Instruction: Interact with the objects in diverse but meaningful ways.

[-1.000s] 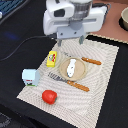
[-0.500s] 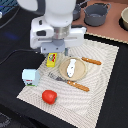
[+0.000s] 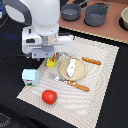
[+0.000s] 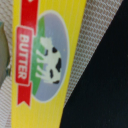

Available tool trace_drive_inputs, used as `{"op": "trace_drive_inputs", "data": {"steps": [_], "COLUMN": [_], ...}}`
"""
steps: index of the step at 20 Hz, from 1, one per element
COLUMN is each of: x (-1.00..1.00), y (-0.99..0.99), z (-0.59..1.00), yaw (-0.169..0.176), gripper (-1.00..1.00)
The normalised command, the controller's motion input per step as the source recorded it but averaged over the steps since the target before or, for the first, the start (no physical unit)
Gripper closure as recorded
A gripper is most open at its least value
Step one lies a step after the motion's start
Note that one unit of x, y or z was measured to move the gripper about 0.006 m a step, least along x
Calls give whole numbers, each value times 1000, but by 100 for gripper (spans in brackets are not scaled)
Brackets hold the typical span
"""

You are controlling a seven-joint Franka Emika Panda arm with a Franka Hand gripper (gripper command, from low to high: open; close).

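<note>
The yellow rectangular packet (image 3: 51, 63) lies on the woven placemat (image 3: 100, 80), and my gripper (image 3: 50, 55) hangs directly above it, very low. The fingertips show below the hand, one on each side of the packet, but I cannot tell whether they touch it. The wrist view is filled by the packet (image 4: 45, 65), with a red "BUTTER" banner and a cow on it. A red tomato (image 3: 48, 96) sits at the mat's near corner. A pale blue carton (image 3: 31, 76) stands at the exterior view's left. A white tube (image 3: 72, 66) lies on a beige plate (image 3: 80, 75).
A wooden-handled utensil (image 3: 91, 61) lies behind the plate and another (image 3: 75, 85) in front of it. Two grey pots (image 3: 72, 12) (image 3: 97, 14) stand on the brown board at the back. A bowl (image 3: 124, 18) shows at the right edge. Black tabletop (image 4: 110, 95) borders the mat.
The arm has swung toward the exterior view's left and come down, from over the plate to right above the yellow packet. The objects have not moved.
</note>
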Motion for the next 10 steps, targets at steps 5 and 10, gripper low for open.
{"op": "trace_drive_inputs", "data": {"steps": [5, 10], "x": [-288, -173], "y": [46, 67], "z": [-145, 102], "yaw": [-3, -1], "gripper": [100, 100]}}
